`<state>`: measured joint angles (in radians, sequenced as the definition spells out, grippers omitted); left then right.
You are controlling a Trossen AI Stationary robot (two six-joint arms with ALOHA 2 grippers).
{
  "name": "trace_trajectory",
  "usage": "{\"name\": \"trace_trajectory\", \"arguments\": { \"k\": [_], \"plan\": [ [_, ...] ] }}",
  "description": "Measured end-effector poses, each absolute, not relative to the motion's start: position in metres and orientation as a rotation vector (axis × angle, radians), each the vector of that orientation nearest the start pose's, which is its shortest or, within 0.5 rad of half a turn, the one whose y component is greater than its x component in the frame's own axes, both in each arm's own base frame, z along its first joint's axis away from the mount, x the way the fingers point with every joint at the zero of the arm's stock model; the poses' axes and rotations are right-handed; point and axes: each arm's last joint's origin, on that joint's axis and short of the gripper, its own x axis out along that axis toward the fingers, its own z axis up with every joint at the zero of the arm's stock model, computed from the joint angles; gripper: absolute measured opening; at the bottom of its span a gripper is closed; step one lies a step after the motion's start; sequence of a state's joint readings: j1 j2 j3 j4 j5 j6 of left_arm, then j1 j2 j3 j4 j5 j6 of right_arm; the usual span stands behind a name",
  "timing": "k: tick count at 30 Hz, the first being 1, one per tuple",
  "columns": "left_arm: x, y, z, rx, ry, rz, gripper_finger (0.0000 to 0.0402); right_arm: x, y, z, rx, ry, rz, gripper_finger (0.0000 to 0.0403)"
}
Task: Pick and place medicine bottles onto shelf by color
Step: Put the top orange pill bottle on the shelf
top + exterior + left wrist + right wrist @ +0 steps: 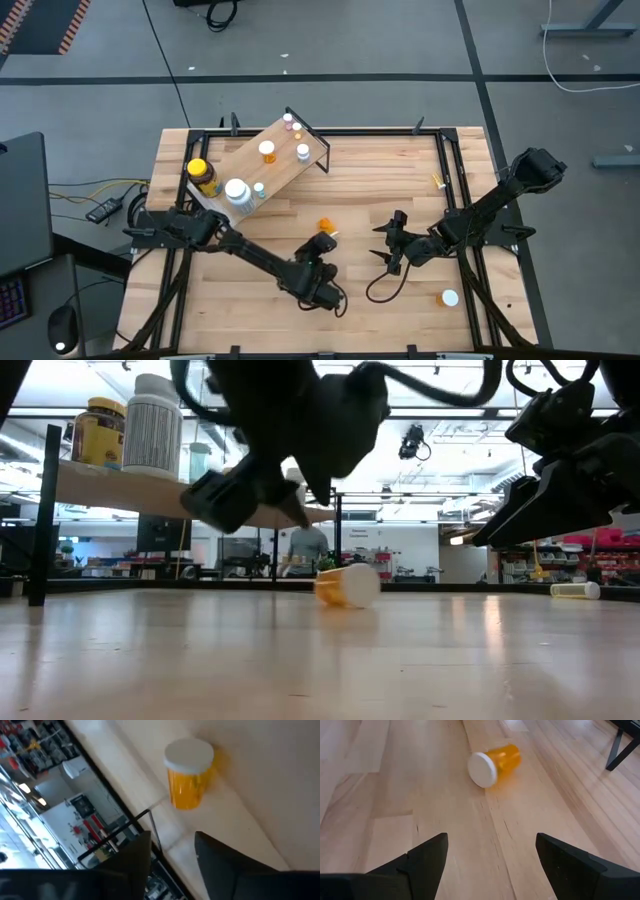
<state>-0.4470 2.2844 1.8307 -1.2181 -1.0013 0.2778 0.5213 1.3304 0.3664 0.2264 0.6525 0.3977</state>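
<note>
An orange vial with a white cap [327, 227] lies on its side on the tabletop, mid-table; it also shows in the low view [348, 584]. My left gripper [322, 244] hovers just short of it on the near side, open, and the vial [190, 772] lies ahead of its fingers. My right gripper [386, 246] stands to the vial's right, open and empty, facing the vial [495, 764]. The shelf [300, 175] stands at the far left. It carries an amber jar [203, 176], a white-capped bottle [237, 191], an orange vial [267, 150] and small vials.
A second orange vial [447, 297] lies near the table's front right. A small pale thing [437, 181] lies by the right frame rail. A black frame [455, 170] borders the tabletop. Open wood lies between the shelf and the grippers.
</note>
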Motion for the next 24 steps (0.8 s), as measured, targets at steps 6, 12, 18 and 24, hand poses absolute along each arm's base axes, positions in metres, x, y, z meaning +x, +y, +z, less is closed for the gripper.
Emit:
{"name": "trace_trajectory", "arguments": {
  "k": [6,12,18,24],
  "plan": [
    [0.409,-0.155,0.176,1.273,1.337,0.275,0.0136,0.193,0.090,0.131,-0.035,0.581,-0.253,0.0310],
    [0.419,-0.121,0.176,1.004,1.311,0.499,0.0183,0.193,0.072,0.131,-0.122,0.531,-0.521,0.0310],
    [0.415,-0.102,0.179,0.816,1.297,0.683,0.0219,0.199,0.035,0.118,-0.093,0.606,-0.487,0.0310],
    [0.404,-0.116,0.196,0.718,1.216,0.738,0.0212,0.207,-0.006,0.127,-0.054,0.420,-0.506,0.0310]
  ]
}}
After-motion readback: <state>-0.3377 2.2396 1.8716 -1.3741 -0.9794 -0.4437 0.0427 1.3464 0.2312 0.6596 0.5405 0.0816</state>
